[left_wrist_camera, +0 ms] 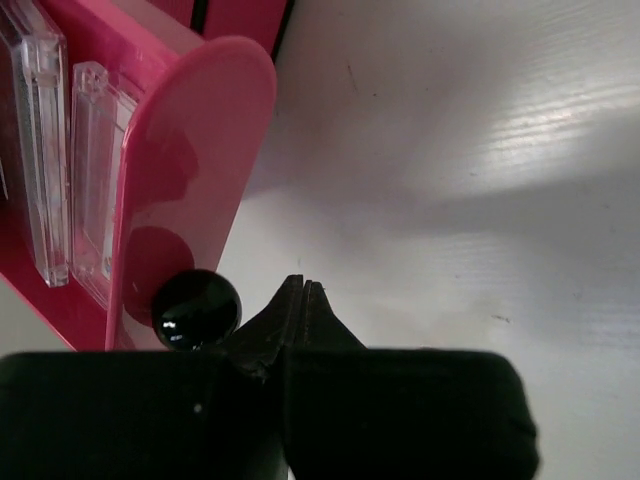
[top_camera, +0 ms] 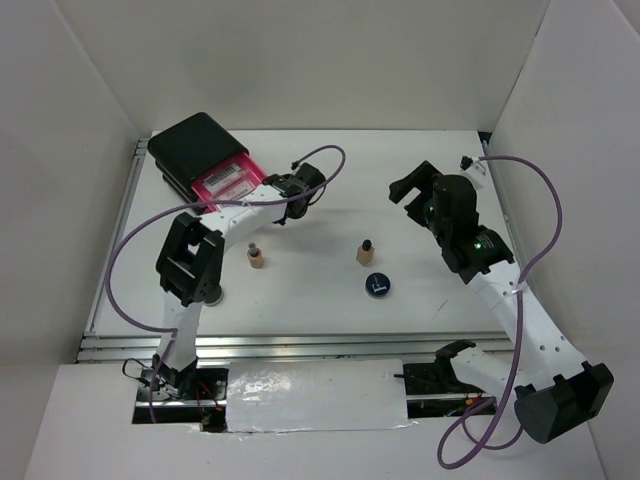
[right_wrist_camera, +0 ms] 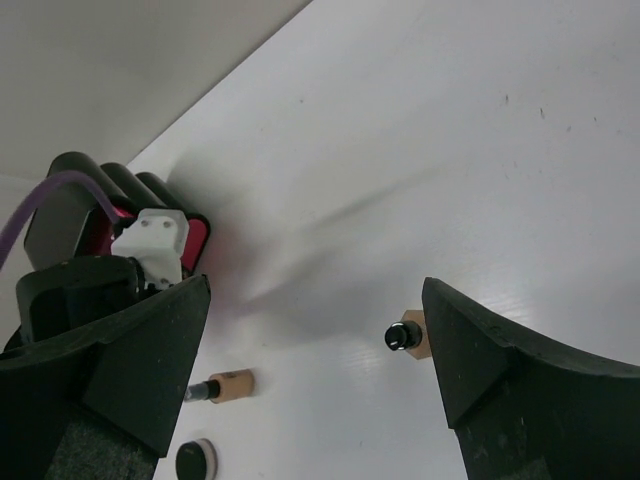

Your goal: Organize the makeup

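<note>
Pressed together and empty, the left gripper (left_wrist_camera: 302,287) sits beside the open pink drawer (left_wrist_camera: 190,170) at frame left, likely to push it, while the right gripper (right_wrist_camera: 318,345) hangs spread.

I count two tan bottles (top_camera: 257,258) (top_camera: 366,252), two round black-topped items (top_camera: 377,285), two flat packets (left_wrist_camera: 40,150) (left_wrist_camera: 90,185) in one pink drawer (left_wrist_camera: 190,150), and one black box (top_camera: 195,140).

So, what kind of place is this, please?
Probably a robot test cell, not a home: white panels wall in a white table, and the left arm and right arm, both cabled, are mounted at its near edge.
</note>
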`<state>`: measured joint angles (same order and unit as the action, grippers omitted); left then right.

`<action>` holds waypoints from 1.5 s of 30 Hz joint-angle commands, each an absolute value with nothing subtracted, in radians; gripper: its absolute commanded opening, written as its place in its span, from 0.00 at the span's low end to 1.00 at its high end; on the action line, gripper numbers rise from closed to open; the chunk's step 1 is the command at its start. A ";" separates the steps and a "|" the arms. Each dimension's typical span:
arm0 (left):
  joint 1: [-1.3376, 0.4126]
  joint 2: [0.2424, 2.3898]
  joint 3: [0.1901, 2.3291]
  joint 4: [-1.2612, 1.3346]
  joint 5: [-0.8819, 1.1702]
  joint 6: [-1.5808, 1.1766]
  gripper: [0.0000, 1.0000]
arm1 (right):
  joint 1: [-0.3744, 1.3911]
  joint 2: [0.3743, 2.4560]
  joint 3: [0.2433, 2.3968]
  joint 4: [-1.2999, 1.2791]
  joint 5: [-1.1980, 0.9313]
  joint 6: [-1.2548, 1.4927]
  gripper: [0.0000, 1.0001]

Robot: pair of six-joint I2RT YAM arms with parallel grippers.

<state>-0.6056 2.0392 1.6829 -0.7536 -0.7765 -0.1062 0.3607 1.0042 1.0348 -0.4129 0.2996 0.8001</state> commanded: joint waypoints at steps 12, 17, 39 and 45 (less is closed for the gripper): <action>-0.560 2.117 1.796 -0.739 -1.032 -0.075 0.00 | 0.324 0.992 1.074 -0.394 0.239 0.723 0.95; -0.520 2.144 1.865 -0.744 -1.034 -0.071 0.00 | 0.327 0.996 1.075 -0.390 0.242 0.710 0.95; -0.371 2.240 2.059 -0.712 -0.936 -0.046 0.00 | 0.328 1.060 1.150 -0.411 0.212 0.696 0.96; -0.364 2.232 2.046 -0.703 -0.925 -0.040 0.00 | 0.327 1.054 1.132 -0.410 0.218 0.699 0.97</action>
<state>-0.3782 2.2307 2.0254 -0.7162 -0.9184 -0.0521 0.3309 1.0573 1.1034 -0.4141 0.2054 0.7136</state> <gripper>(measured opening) 0.037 0.971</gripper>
